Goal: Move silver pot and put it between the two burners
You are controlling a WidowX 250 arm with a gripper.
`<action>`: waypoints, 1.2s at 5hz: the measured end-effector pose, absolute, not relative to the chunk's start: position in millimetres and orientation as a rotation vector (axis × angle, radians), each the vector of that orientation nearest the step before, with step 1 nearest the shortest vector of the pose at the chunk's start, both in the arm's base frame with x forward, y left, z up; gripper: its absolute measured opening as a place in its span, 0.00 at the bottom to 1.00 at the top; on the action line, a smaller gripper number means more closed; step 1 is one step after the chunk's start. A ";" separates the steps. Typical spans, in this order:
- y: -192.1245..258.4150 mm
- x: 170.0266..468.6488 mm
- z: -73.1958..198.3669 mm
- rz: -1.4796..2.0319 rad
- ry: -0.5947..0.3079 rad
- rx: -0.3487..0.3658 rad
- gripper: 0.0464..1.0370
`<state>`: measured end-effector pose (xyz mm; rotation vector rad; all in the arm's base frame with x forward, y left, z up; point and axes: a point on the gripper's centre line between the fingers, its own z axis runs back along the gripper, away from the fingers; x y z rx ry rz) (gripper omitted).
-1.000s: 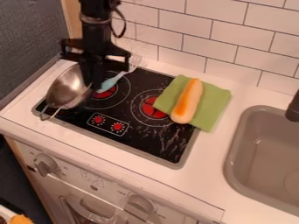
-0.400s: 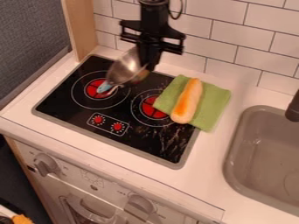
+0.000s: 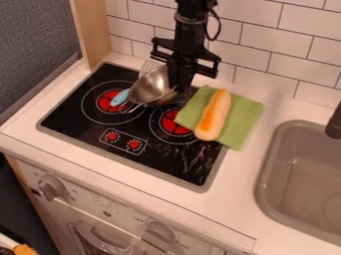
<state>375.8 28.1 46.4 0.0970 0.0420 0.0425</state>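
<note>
The gripper (image 3: 180,89) hangs over the back of the stove, its fingers closed on the right rim of the silver pot (image 3: 150,87). The pot is tilted, its opening toward the left, with its wire handle pointing to the front left. It stands over the rear area between the left burner (image 3: 110,101) and the right burner (image 3: 174,122). Whether its bottom touches the stovetop I cannot tell.
A fork with a blue handle (image 3: 120,97) lies beside and partly behind the pot. Right of the burners, a bread roll (image 3: 214,115) rests on a green cloth (image 3: 244,118). The sink (image 3: 299,172) is at the right, the tiled wall behind.
The gripper has carried the pot rightward from the stove's left side, then a little further right and lower. The fork, bread and cloth look unmoved.
</note>
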 end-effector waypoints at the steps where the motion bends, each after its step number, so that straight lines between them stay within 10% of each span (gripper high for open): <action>1: 28.1 374.2 39.0 0.027 0.072 0.097 0.04; 4: 0.7 369.7 70.5 -0.003 -0.004 0.065 0.80; 6: -2.5 362.4 78.2 0.006 -0.025 0.050 0.97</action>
